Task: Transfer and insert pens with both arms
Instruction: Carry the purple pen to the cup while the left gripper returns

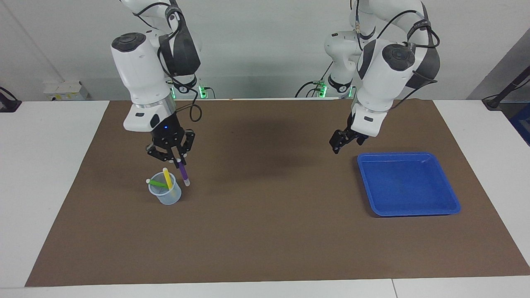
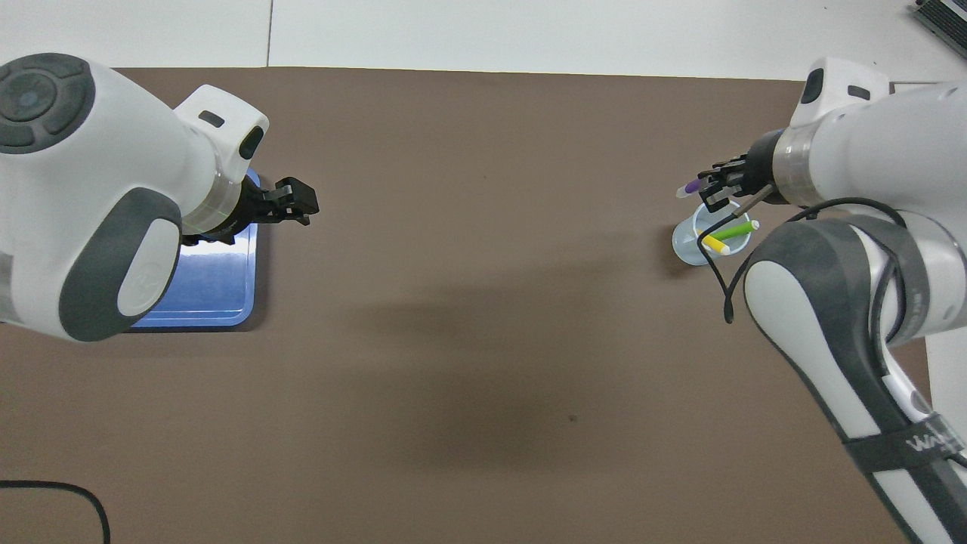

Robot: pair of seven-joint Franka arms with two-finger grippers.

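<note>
My right gripper (image 1: 179, 161) is shut on the purple pen (image 1: 183, 174), which hangs nearly upright with its pale end down. That end is just beside the rim of a clear plastic cup (image 1: 165, 195), toward the left arm's end. The green pen (image 1: 157, 183) and the yellow pen (image 1: 167, 178) stand tilted in the cup. The overhead view shows the right gripper (image 2: 718, 183), purple pen (image 2: 691, 186), cup (image 2: 689, 245), green pen (image 2: 736, 229) and yellow pen (image 2: 714, 245). My left gripper (image 1: 337, 145) is empty in the air beside the blue tray (image 1: 408, 186) and also shows in the overhead view (image 2: 302, 202).
The blue tray (image 2: 211, 279) lies on the brown mat (image 1: 265, 215) toward the left arm's end, with nothing in it. White table surface borders the mat on three sides.
</note>
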